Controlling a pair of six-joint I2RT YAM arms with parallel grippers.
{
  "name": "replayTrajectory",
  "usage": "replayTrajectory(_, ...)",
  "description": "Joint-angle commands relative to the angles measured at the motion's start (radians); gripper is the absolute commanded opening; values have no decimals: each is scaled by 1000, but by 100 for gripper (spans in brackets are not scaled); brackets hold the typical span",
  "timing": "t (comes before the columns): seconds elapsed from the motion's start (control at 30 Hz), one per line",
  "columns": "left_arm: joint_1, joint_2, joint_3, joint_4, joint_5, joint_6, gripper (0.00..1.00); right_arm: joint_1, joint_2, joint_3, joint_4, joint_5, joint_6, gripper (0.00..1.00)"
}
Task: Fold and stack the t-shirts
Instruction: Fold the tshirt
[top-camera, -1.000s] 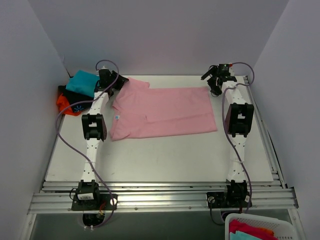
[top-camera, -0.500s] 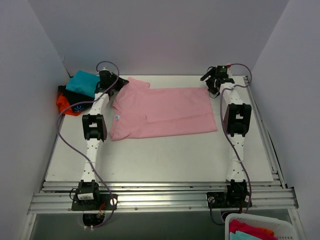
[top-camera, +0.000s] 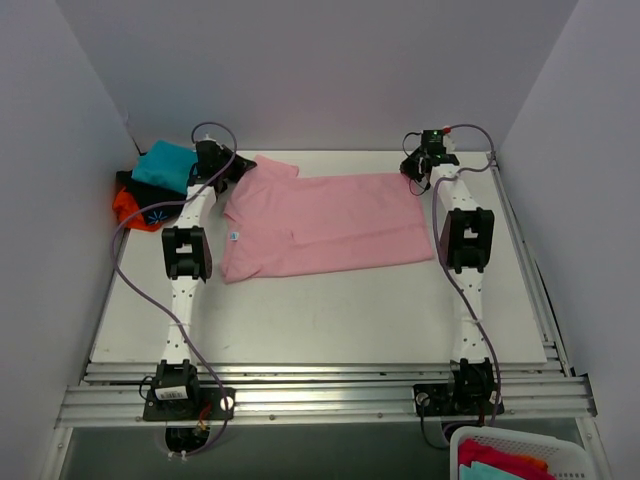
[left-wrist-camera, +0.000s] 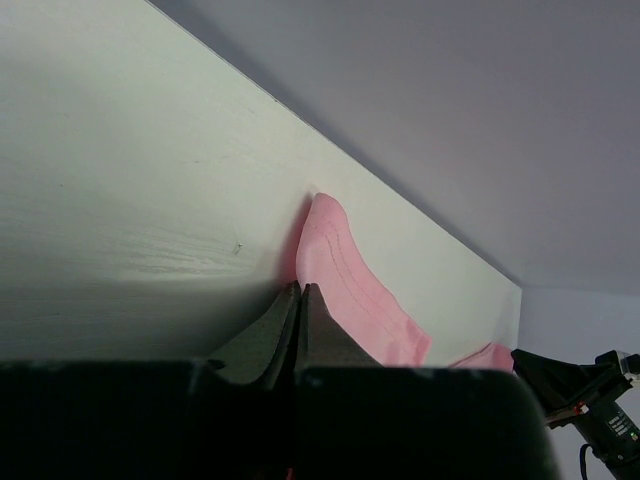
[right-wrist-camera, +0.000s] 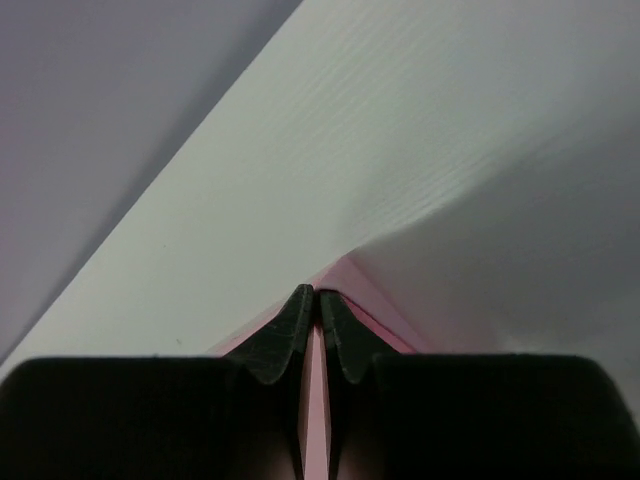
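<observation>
Here, our left jaws and right jaws each clamp a far corner of the pink t-shirt, spread flat along the far edge of the desk, apparently to lift it into a fold. The pile of other tees crowds the far-left corner, just beside the left grip.

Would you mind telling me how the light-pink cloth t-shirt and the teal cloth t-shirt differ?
The light-pink t-shirt lies spread flat on the white table; the teal t-shirt is a compact bundle at the far left corner. The pink one lies on bare table; the teal one tops a black t-shirt and an orange-red t-shirt. The left gripper and right gripper pinch the pink one's far edge; neither touches the teal one. Both are plain cloth.
</observation>
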Motion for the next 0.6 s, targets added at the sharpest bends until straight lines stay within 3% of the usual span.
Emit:
replayTrajectory(0.0, 10, -23, -28, -75, 0, 32, 2, -9, -7, 39, -58, 33, -9, 1)
replayTrajectory(0.57, 72, -134, -68, -124, 4, 81, 2, -18, -65, 5, -55, 46, -47, 0)
